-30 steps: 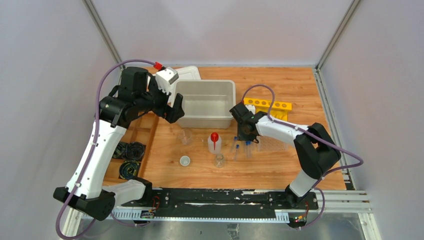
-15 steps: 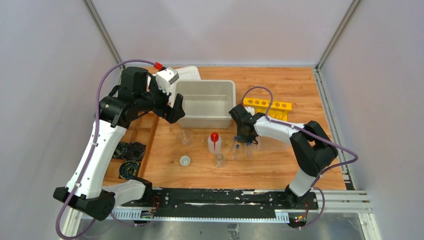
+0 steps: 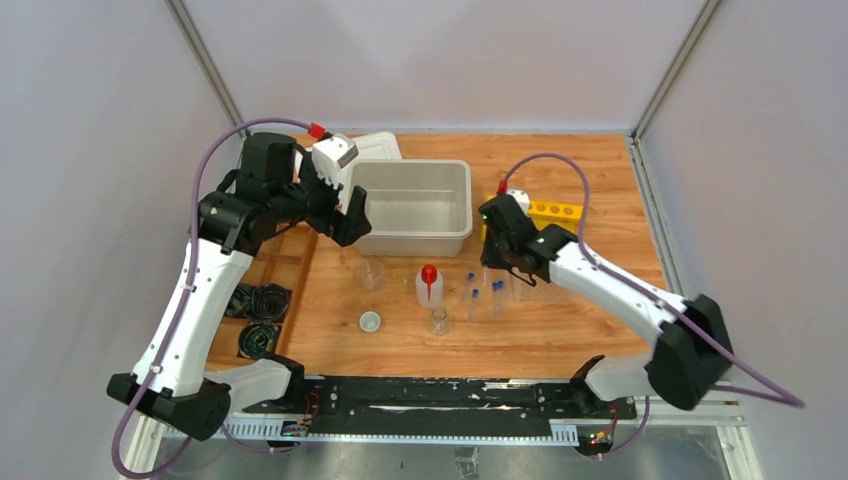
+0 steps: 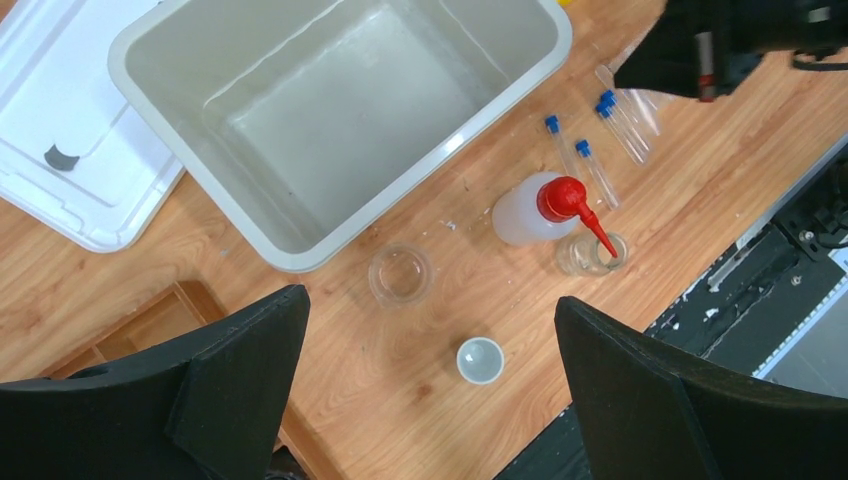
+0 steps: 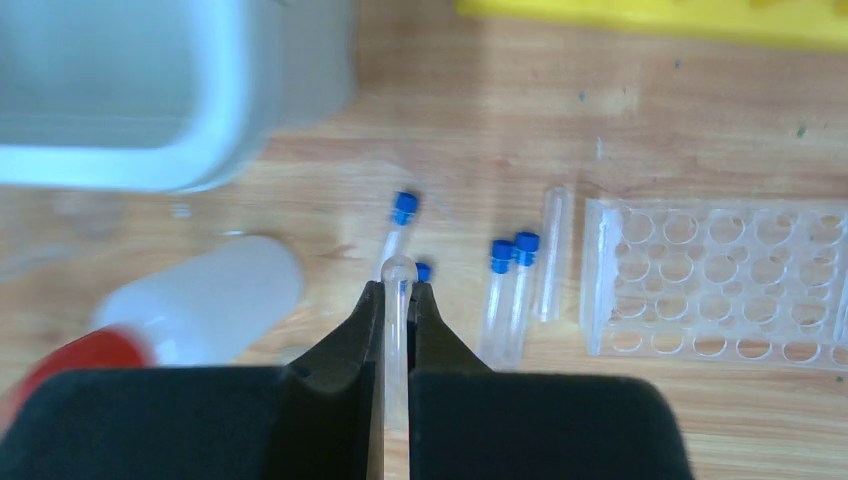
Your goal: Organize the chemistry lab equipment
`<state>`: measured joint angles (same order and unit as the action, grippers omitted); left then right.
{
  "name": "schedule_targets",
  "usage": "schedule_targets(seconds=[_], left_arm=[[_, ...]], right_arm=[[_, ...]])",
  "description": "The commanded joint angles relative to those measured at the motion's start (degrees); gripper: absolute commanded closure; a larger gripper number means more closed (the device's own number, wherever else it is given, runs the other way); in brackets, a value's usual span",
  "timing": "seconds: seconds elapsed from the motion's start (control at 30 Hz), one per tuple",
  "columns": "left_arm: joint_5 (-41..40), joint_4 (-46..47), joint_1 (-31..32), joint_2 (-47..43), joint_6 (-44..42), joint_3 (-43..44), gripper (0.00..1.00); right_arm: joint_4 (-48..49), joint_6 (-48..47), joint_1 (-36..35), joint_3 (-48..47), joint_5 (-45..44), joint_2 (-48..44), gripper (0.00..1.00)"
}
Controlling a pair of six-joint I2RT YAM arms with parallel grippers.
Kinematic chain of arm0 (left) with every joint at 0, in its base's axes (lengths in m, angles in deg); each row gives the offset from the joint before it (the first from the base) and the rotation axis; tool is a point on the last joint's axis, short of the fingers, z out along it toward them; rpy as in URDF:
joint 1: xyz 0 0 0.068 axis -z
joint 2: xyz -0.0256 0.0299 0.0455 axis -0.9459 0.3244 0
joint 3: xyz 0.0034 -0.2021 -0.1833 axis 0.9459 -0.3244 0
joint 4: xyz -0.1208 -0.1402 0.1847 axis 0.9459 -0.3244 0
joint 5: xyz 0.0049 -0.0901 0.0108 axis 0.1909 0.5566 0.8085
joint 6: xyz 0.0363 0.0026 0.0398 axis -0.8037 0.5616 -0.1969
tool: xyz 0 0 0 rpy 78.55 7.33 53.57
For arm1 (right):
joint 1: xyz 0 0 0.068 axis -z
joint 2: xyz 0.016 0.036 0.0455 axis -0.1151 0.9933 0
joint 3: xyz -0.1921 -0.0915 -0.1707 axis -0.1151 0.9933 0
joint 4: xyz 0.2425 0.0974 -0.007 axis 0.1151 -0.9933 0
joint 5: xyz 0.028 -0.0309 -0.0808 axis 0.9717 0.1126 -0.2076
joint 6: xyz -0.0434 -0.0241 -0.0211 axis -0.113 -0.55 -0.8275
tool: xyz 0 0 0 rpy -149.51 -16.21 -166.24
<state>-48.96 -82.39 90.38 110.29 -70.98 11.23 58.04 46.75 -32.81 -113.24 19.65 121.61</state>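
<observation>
Smooth wood-grain table (image 3: 600, 170), glossy pale plastic tub (image 3: 415, 243), clear smooth test tubes (image 5: 500, 310)

A grey tub (image 3: 410, 205) blocks the back middle of the table (image 3: 520, 340), and the wide-open left gripper (image 4: 430, 305) hangs by its left wall. In front, a beaker (image 3: 371, 272), squeeze bottle (image 3: 429, 285), flask (image 3: 438, 321) and white cup (image 3: 370, 321) stand near one another with narrow gaps. Loose test tubes (image 5: 510, 290) lie between the bottle and a clear rack (image 5: 715, 290), beneath the right gripper (image 5: 397, 290), which pinches a test tube (image 5: 397, 268). Bare wood runs along the near edge.
</observation>
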Motion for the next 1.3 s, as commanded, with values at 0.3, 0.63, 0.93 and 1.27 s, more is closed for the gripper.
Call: schedule_targets(seconds=[0.3,0.63,0.93,1.27], left_arm=[[12.2,0.0,-0.2,0.3,1.3,1.2,0.02],[20.9,0.0,-0.2,2.0,3.1,0.8,0.14],[22.3,3.3,-0.2,2.9,6.9,-0.2,0.33],[24.8,3.8,-0.4,3.8,7.7,-0.3,0.53]], right_arm=[[13.0,0.7,-11.2,-14.1,-1.5,-11.2,1.00],[27.2,1.6,-18.6,-21.8,-1.1,-4.9,1.00],[34.1,2.6,-20.9,-20.9,-1.2,-3.5,1.00],[35.7,2.6,-21.9,-21.3,-1.2,-2.3,1.00]])
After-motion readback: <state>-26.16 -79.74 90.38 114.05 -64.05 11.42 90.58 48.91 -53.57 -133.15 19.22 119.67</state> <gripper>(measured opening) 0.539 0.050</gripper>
